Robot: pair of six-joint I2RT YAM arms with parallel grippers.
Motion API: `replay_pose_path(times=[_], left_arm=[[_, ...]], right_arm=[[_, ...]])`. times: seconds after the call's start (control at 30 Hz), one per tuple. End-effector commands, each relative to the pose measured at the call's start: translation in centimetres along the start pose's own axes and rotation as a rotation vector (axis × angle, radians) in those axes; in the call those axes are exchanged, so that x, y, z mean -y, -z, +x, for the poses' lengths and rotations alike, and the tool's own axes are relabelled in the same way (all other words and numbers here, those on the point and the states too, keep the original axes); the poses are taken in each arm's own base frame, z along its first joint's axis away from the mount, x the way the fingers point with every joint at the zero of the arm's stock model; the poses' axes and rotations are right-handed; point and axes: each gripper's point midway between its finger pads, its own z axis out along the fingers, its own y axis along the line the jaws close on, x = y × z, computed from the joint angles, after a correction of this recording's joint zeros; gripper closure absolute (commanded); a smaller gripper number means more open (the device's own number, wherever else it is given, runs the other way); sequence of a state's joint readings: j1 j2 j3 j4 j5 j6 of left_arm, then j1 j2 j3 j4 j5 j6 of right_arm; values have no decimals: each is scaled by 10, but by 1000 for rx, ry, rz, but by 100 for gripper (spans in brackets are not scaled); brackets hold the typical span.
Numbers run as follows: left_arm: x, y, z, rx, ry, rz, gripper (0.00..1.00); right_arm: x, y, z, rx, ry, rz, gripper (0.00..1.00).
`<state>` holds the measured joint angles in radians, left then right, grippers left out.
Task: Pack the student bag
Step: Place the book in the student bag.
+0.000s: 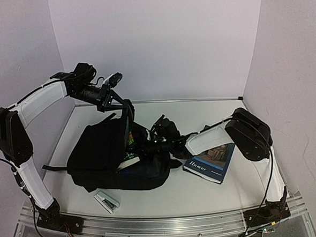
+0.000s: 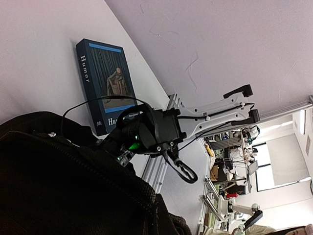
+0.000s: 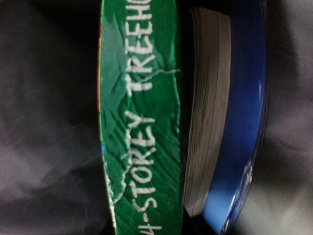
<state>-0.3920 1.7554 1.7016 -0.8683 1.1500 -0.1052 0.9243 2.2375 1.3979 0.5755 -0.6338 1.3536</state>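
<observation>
Worryingly, if the left gripper (image 1: 123, 105), pinching the rim of the student bag (image 1: 95, 149) at mid-table, slips, the mouth could collapse on the green book (image 3: 139, 122) beside the right gripper (image 1: 158, 138), whose jaws are hidden.

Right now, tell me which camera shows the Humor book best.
Left wrist: the Humor book shows cover and spine, only its near corner hidden by the right arm. Top external has it half under that arm. Right wrist misses it.
</observation>
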Motion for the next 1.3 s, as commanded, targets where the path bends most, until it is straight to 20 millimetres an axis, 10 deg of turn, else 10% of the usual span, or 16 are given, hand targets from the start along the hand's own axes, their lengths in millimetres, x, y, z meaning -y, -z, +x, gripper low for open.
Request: replay_pose_path(times=[0.0,0.2,0.43,0.87,1.1,1.27], left_arm=[[53,14,-24,64,-181,88,100],[51,15,-29,86,-181,68,100],[47,13,-29,89,-170,65,100],[42,16,-18,95,-179,14,100],[41,17,-16,94,-181,7,100],[39,16,-16,93,-179,5,100]], right_arm=[[-37,-17,-20,121,108,-86,100],[5,-44,-23,183,101,61,100],[-1,-68,-23,197,182,94,76],[-9,-4,-30,330,332,319,25],[0,-1,-22,305,336,349,33],[1,-18,-9,252,356,333,62]])
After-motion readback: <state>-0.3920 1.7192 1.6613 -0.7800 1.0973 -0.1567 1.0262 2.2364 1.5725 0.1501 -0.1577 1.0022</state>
